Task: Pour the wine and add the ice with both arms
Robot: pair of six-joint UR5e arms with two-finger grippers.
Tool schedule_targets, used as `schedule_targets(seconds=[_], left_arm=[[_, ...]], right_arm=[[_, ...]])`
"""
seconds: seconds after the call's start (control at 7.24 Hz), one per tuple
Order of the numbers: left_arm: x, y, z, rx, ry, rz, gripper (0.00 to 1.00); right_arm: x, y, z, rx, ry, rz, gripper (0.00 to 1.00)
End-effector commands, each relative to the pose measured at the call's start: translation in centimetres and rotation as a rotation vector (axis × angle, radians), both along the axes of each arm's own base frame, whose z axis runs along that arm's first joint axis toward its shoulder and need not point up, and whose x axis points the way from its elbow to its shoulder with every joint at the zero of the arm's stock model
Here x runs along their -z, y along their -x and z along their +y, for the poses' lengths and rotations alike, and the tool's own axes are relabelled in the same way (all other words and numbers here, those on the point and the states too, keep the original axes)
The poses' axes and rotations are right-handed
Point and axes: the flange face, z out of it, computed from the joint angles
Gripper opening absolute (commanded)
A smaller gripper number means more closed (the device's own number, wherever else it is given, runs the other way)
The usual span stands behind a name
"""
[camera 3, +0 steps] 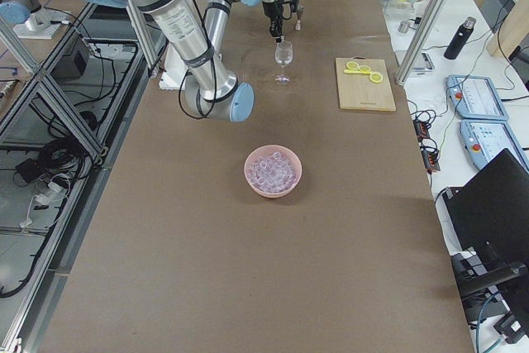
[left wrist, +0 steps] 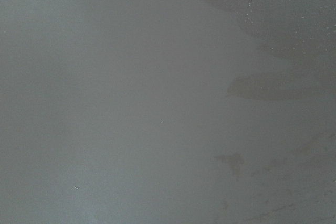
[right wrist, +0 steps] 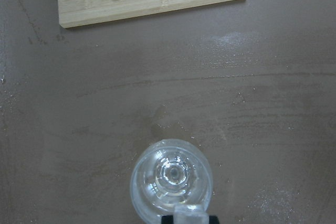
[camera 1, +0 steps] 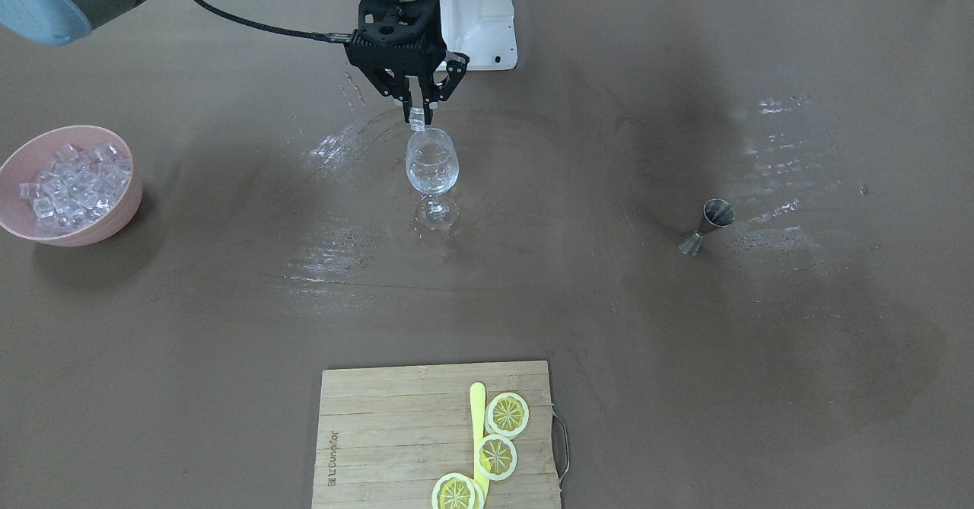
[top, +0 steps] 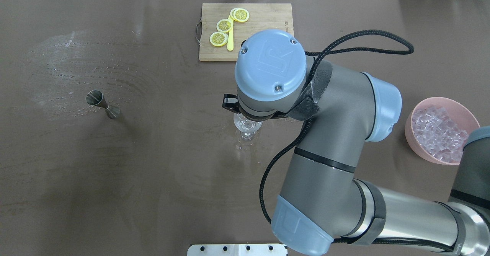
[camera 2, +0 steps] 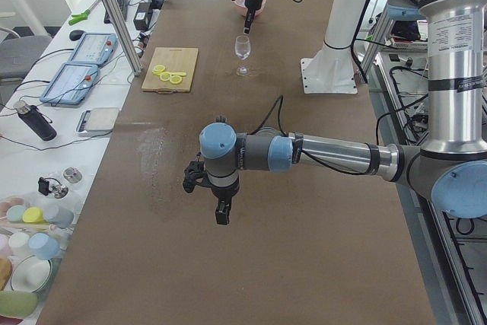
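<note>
At left we see a pink bowl (camera 1: 106,227) heaped with small clear ice cubes (camera 1: 72,186). At centre the right gripper (camera 1: 418,118) points straight down, fingers pinching one glassy ice cube (camera 1: 416,121) just above the rim of the clear wine glass (camera 1: 431,167), which stands upright, stem vertical, mouth up, on the wet brown table (camera 1: 228,326). A steel jigger (camera 1: 708,225) stands well to the right. The left gripper (camera 2: 221,207) hangs far off; we cannot tell its fingers' state.
</note>
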Motion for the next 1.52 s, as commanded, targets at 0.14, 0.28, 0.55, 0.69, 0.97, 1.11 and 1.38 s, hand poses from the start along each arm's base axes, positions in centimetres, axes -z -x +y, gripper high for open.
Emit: schedule_targets(seconds=[0.14,0.28,0.55,0.69,0.97,1.11,1.38], left_arm=[[-0.2,0.0,0.2,0.0,0.004,0.0,0.98],[-0.2,0.0,0.2,0.0,0.004,0.0,0.98],[-0.2,0.0,0.2,0.0,0.004,0.0,0.98],[-0.1,0.0,0.2,0.0,0.002,0.0,0.98],[-0.1,0.0,0.2,0.0,0.002,0.0,0.98],[-0.1,0.0,0.2,0.0,0.002,0.0,0.98],[-0.1,0.0,0.2,0.0,0.001,0.0,0.98]], right_arm=[[1.2,2.5,-1.1,-0.005,-0.005,0.03,0.0],[1.2,2.5,-1.1,-0.005,-0.005,0.03,0.0],[0.5,2.5,-1.3,-0.004,-0.002,0.045,0.0],[0.1,2.4,-1.6,-0.012,-0.008,0.056,0.0],[-0.2,2.2,-1.8,-0.017,-0.009,0.062,0.0],[-0.1,2.1,-1.7,-0.017,-0.011,0.058,0.0],[0.3,1.8,-1.9,-0.037,-0.033,0.059,0.98]])
